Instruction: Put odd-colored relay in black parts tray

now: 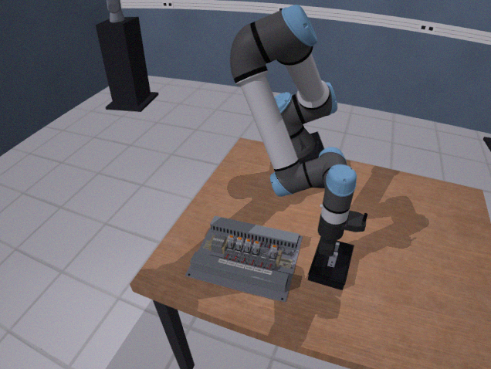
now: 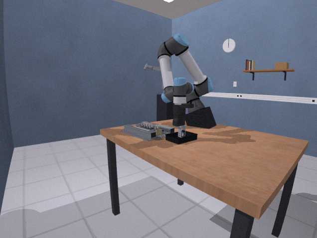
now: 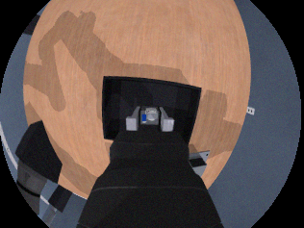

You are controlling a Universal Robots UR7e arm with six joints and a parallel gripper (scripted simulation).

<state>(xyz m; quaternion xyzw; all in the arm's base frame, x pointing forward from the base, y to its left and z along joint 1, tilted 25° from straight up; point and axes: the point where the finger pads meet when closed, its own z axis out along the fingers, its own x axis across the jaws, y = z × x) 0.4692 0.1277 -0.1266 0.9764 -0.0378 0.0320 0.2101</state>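
Observation:
My gripper points down over the black parts tray. It is shut on a clear-and-grey relay with a blue button, seen between the fingers in the wrist view. The fingertips are low, about at the tray's rim; whether the relay touches the tray floor is hidden. The grey relay panel lies flat on the table beside the tray. Several relays with orange buttons stand in its row, with one empty socket near the right end.
The panel's right edge is close to the tray, with a narrow strip of table between them. The wooden table's front edge runs beyond both. The robot's base stands at the back of the table. A dark pedestal stands on the floor behind.

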